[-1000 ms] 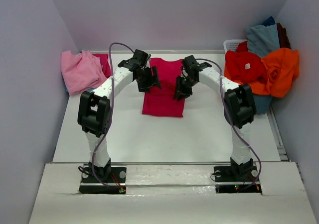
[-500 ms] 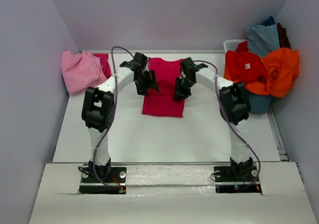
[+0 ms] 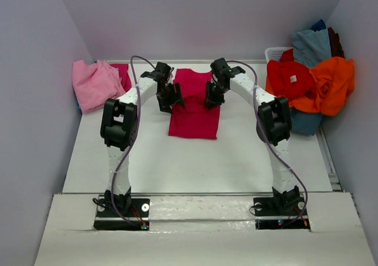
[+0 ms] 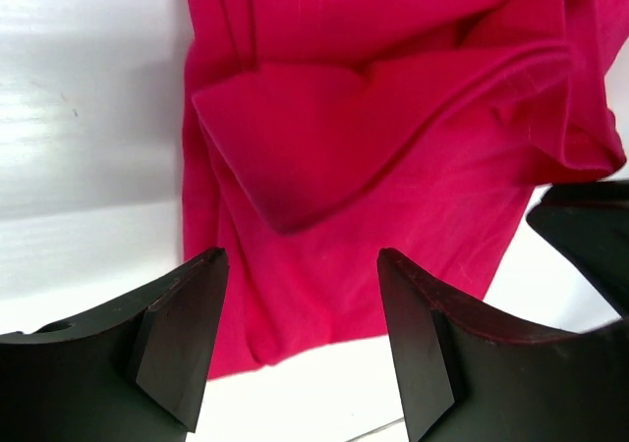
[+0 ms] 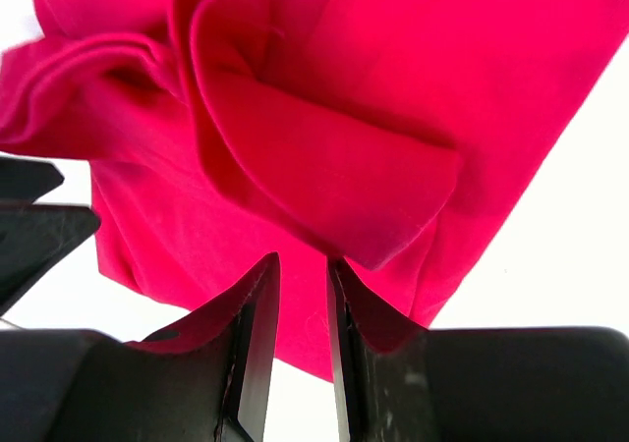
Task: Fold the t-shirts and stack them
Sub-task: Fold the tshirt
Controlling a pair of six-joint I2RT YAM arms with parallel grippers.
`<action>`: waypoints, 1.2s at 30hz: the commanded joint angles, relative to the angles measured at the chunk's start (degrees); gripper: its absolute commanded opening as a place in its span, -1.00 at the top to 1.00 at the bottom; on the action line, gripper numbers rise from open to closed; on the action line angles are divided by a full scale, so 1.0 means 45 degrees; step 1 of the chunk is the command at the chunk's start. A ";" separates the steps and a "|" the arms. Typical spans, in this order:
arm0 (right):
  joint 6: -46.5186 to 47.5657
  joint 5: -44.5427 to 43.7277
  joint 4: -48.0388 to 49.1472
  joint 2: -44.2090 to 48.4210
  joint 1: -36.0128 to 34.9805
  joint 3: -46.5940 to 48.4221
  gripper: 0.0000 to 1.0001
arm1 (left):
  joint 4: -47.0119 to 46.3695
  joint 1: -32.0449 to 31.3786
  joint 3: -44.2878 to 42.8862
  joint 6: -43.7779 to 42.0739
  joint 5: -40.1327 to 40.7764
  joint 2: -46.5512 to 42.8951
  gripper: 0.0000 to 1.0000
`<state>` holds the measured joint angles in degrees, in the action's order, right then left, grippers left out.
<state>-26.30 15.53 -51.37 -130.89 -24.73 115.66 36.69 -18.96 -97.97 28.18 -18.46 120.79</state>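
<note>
Crimson t-shirt (image 3: 194, 109): lay part-folded mid-table (image 3: 147, 153), between both grippers.
Left gripper (image 4: 300, 257): jaws stood wide, empty, over shirt's left edge.
Right gripper (image 5: 302, 262): jaws nearly together, narrow gap, nothing pinched.

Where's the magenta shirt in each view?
Top external: shirt at centre, lying on the table.
Left wrist: shirt fills the upper middle and right, with a sleeve folded in.
Right wrist: shirt fills most of the upper frame, with a sleeve folded in.
Shared landmark: the white table bordering the shirt in all three.
</note>
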 commanded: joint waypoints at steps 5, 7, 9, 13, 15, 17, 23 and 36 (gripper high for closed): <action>0.0474 -0.1048 -0.0615 -0.0346 0.0008 0.1486 0.36 | 0.0109 0.0248 -0.2152 -0.0384 -0.0098 0.1164 -0.47; 0.0552 -0.1263 -0.0614 -0.0463 0.0008 0.1700 0.36 | 0.0109 0.0249 -0.2716 -0.0443 -0.0155 0.1574 -0.47; 0.0611 -0.1399 -0.0673 -0.0600 0.0008 0.1857 0.36 | 0.0148 0.0249 -0.3109 -0.0462 -0.0098 0.1809 -0.47; 0.0670 -0.1537 -0.0732 -0.0952 0.0008 0.2247 0.36 | 0.0187 0.0249 -0.4007 -0.0462 0.0058 0.2434 -0.47; 0.0650 -0.1518 -0.0693 -0.1088 0.0008 0.2384 0.36 | 0.0187 0.0249 -0.4223 -0.0482 0.0117 0.2610 -0.47; 0.0611 -0.1556 -0.0673 -0.1147 0.0008 0.2482 0.36 | 0.0149 0.0366 -0.4399 -0.0482 0.0157 0.2786 -0.47; 0.0592 -0.1946 -0.0439 -0.1206 0.0008 0.2424 0.36 | -0.0184 0.0599 -0.4341 -0.0404 0.0176 0.2728 -0.47; 0.0533 -0.3079 -0.0341 -0.0835 0.0515 0.3905 0.30 | -0.0399 0.0854 -0.4790 -0.0306 0.0118 0.2942 -0.47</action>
<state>-24.18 4.80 -53.69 -136.97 -23.40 127.66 35.75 -15.44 -115.94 27.05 -17.93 134.13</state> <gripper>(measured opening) 0.340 0.734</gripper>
